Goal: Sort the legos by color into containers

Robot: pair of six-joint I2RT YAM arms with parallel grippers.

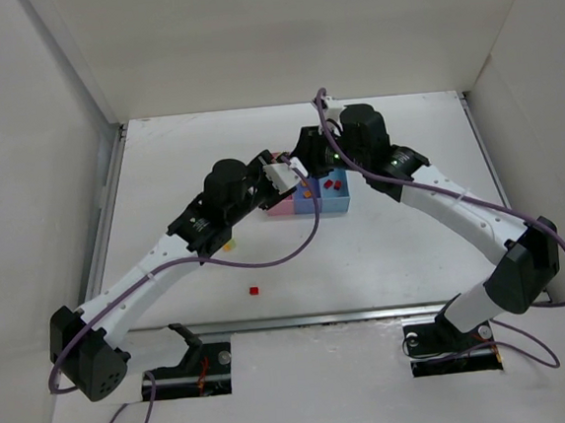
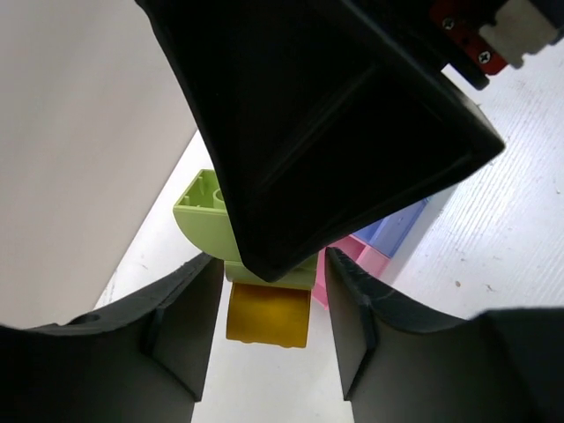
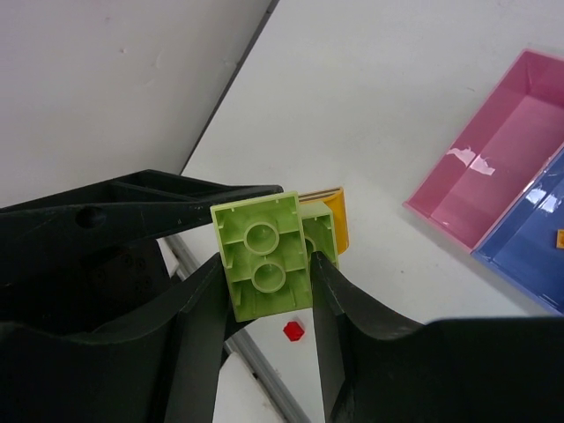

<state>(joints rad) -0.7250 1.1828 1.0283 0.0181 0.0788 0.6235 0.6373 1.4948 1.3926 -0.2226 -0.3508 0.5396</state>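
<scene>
Running along end effector (image 3: 268,273): green brick (image 3: 263,251)

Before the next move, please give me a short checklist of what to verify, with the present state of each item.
1. Right gripper grips the green brick: ok, its fingers press both sides.
2. Left gripper closed on the yellow brick: not yet. The brick sits between its fingers, no contact yet.
3. Pink bin has room: ok, its visible part holds no brick.
4. Loose red brick on the table lies apart from both grippers: ok.
5. Gap between the two grippers: not ok, they crowd the same clump.
</scene>
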